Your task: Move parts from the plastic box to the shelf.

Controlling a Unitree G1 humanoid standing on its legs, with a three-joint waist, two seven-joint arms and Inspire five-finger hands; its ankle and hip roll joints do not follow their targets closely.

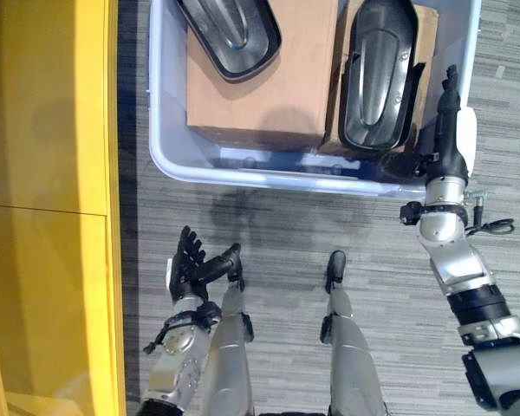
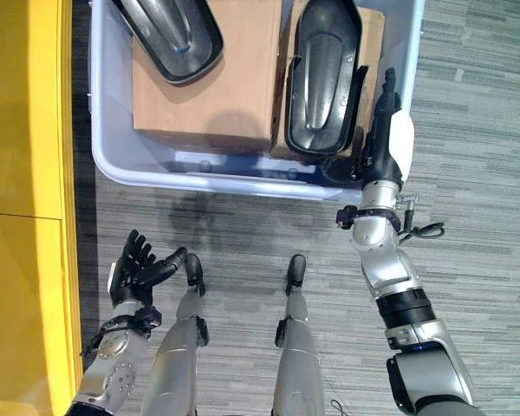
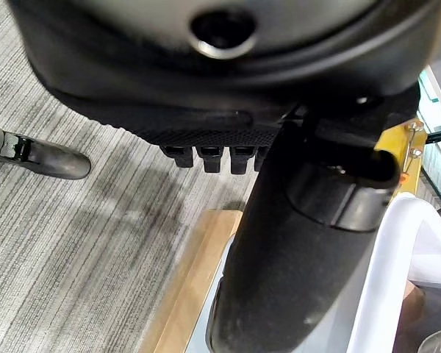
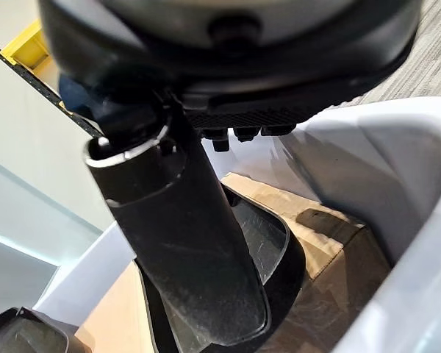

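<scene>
The floor [image 1: 269, 234] is grey striped carpet. On it stands a pale blue plastic box [image 1: 243, 169], its near wall running across the upper half of the head views. Along the floor's left edge runs a yellow shelf [image 1: 43, 173], with a dark strip of floor between it and the box. Inside the box, 2 brown cardboard cartons [image 1: 269, 87] sit side by side, and 2 black moulded parts [image 1: 377, 74] lie on top of them, 1 on each carton.
</scene>
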